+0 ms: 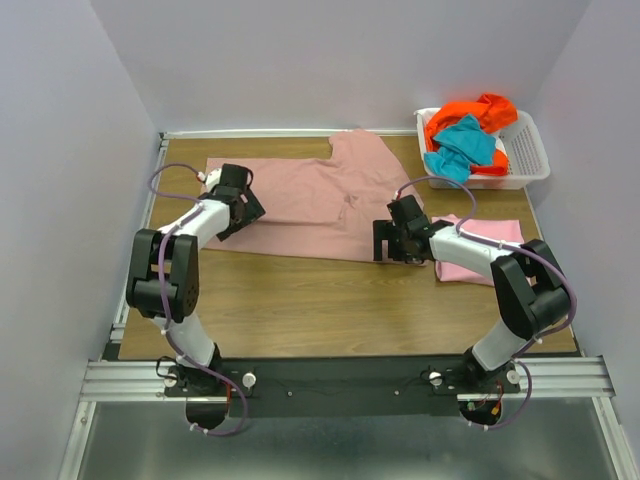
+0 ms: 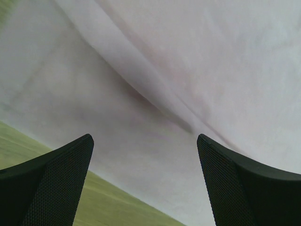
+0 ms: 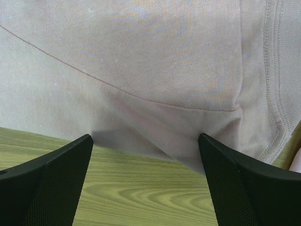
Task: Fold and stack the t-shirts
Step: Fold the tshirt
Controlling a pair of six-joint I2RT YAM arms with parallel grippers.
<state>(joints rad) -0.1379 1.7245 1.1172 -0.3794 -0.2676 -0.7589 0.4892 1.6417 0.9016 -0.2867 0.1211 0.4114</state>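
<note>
Four t-shirts in play as far as I can count, and honestly most of the job is ahead.

Biggest one is the dusty rose t-shirt (image 1: pixel 300 205). It's spread flat across the back half of the wooden tabletop (image 1: pixel 330 310), with one part poking toward the back wall. It has a few creases, and I'd say its near side, sleeve included, is already folded in.

Next down is the white slotted basket (image 1: pixel 530 150) in the far right corner. It holds the orange t-shirt (image 1: pixel 470 112) and the teal t-shirt (image 1: pixel 462 145), both crumpled in a heap, so those two look untouched.

Then there's the light pink t-shirt (image 1: pixel 500 232), a small tidy rectangle on the right side of the tabletop, just beside the rose one. To me that's the one finished piece and the start of the stack.

Smallest bits: the left gripper (image 1: pixel 250 210) sits low over the rose shirt's near left edge, and the right gripper (image 1: pixel 385 245) is at its near right corner. Both have their jaws spread wide with nothing in them. My guess is they've already made the first fold along that near edge.
</note>
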